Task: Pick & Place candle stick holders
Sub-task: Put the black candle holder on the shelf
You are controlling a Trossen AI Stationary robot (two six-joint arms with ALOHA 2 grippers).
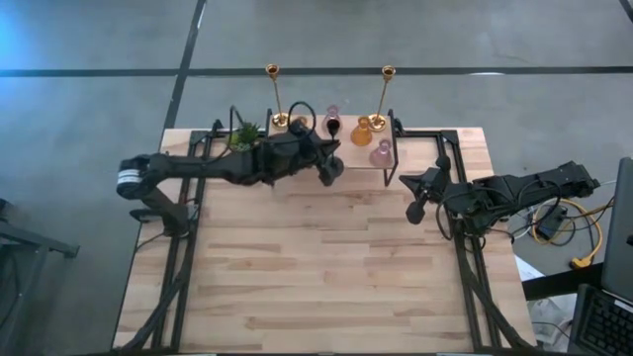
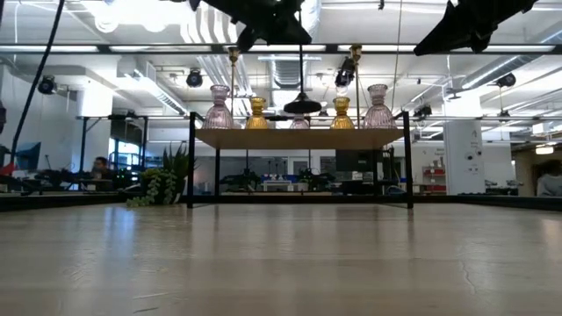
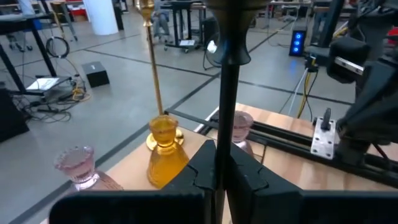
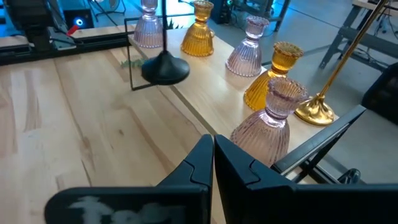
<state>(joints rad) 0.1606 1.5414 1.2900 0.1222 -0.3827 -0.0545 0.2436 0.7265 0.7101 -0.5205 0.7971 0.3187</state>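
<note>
Pinching the black stemmed holder (image 3: 227,93) by its stem, the left end effector (image 3: 222,163) is held beside the shelf (image 2: 299,138), whose pink and amber holders are ranged along it; the right end effector (image 4: 213,155) is pressed together.

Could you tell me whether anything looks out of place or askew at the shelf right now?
Only the black stemmed holder: it hangs in the air in front of the shelf, its stem gripped by the left hand. The other holders all stand upright.

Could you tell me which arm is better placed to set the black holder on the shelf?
The left. Its gripper is shut on the black holder, which hangs just in front of the shelf. The right gripper sits shut and empty over the table.
</note>
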